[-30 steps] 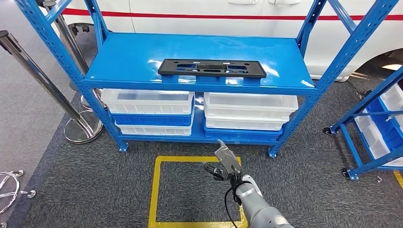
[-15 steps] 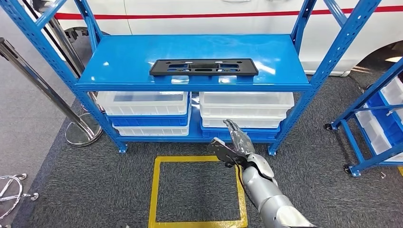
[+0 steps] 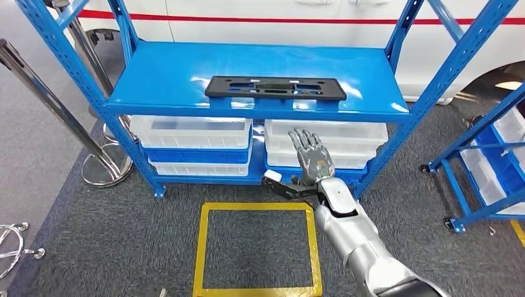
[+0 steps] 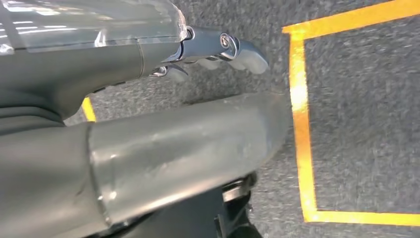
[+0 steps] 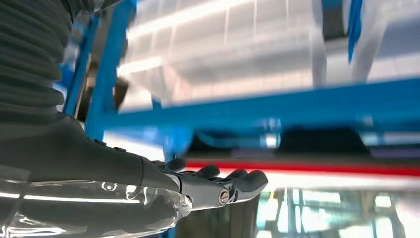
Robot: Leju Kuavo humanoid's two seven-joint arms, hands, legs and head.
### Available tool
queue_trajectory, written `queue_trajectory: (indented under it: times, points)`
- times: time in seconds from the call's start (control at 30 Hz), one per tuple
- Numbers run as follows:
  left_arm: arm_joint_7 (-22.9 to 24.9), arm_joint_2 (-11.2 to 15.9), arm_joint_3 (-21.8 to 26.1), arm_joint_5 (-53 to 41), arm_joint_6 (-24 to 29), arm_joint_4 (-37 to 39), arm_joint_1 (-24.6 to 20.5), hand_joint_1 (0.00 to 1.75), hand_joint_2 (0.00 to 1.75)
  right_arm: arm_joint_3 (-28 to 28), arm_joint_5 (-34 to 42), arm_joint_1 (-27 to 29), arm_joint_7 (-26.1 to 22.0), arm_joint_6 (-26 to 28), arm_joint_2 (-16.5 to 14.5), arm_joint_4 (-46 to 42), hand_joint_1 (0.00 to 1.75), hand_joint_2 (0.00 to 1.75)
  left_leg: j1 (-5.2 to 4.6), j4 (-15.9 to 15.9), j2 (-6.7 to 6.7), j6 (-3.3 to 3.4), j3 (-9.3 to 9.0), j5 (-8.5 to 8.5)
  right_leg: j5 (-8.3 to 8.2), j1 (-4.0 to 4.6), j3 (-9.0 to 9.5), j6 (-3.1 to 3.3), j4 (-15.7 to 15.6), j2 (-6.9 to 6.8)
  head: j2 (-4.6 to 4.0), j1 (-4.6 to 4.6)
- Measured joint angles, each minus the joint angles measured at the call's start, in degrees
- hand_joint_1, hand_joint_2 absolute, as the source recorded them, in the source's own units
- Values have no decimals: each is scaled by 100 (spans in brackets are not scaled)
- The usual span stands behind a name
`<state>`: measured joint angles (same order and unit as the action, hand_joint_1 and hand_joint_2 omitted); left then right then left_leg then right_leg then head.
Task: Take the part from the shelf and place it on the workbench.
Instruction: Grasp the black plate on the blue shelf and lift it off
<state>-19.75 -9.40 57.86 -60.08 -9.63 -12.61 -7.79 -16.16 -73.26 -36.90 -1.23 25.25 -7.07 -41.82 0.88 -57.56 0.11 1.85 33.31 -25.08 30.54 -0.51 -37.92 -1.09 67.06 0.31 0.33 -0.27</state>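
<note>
The part is a long flat black plate with slots, lying on the top board of the blue shelf near its front edge. My right hand is raised in front of the lower shelf level, below the part and apart from it, its fingers spread and the thumb out to the side, holding nothing. In the right wrist view the right hand has straight fingers before the blurred blue shelf beam. In the left wrist view my left hand hangs over the grey carpet with nothing in it.
White and blue bins fill the lower shelf level. A yellow taped square marks the carpet in front. Chrome barrier posts stand at the left, a second blue rack at the right, a white car behind.
My right arm has risen from over the yellow square to the lower shelf level, and the hand has turned upright with fingers spread. The view shifted slightly; the part has not moved.
</note>
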Motion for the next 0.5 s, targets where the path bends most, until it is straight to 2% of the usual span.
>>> queue_trajectory:
  times: [0.03,0.07,0.1,0.13,0.2,0.23,0.27,0.33,0.4,0.47,0.5]
  points:
    - [1,-2,-10,-5,-1,1,-10,0,0,-153,-55,-20,120,49,49,-46,0,175,-4,-2,1,8,3,-2,166,-2,-199,-9,401,-1,0,-1]
    - [2,-4,-19,-10,-2,1,-16,0,0,-318,-111,-32,244,94,103,-93,0,175,-9,-5,0,13,1,-6,252,-5,-359,-16,708,-2,0,0]
    - [5,-7,-26,-16,-3,1,-17,0,0,-486,-167,-40,374,137,159,-143,0,175,-12,-9,-2,17,-2,-11,229,-7,-433,-16,830,-2,0,-1]
    - [8,-11,-34,-26,-5,2,-17,0,0,-635,-222,-51,504,177,212,-200,0,175,-13,-17,-5,17,-9,-19,95,-9,-397,-8,724,-2,0,0]
    - [16,-22,-55,-49,-8,2,-21,0,0,-916,-334,-109,771,271,313,-339,0,175,-15,-45,-12,-1,-21,-48,-329,-6,-74,34,-10,-3,0,0]
    - [20,-31,-64,-59,-10,2,-28,0,0,-1055,-393,-146,902,329,357,-423,0,175,-26,-68,-14,-22,-16,-67,-471,6,92,57,-381,-2,0,0]
    - [25,-39,-72,-65,-11,3,-38,0,0,-1190,-454,-172,1023,390,397,-514,0,175,-36,-83,-14,-47,-7,-81,-546,14,203,77,-638,0,0,-1]
    - [35,-50,-86,-75,-14,5,-57,0,0,-1430,-592,-154,1241,509,462,-722,0,175,-52,-88,-14,-100,8,-93,-530,38,253,111,-768,8,0,-2]
    - [46,-54,-115,-94,-14,5,-64,0,0,-1608,-769,-73,1423,650,504,-984,0,175,-43,-120,-13,-163,19,-139,-538,19,266,167,-792,12,0,-2]
    - [55,-58,-156,-118,-15,6,-72,0,0,-1731,-972,23,1544,837,520,-1284,0,175,-29,-443,-11,-230,158,-349,-544,-9,292,230,-823,10,0,-3]
    - [60,-60,-176,-127,-15,7,-78,0,0,-1768,-1077,87,1573,935,519,-1432,0,175,-21,-778,-11,-257,312,-520,-537,-7,299,253,-825,8,0,-3]
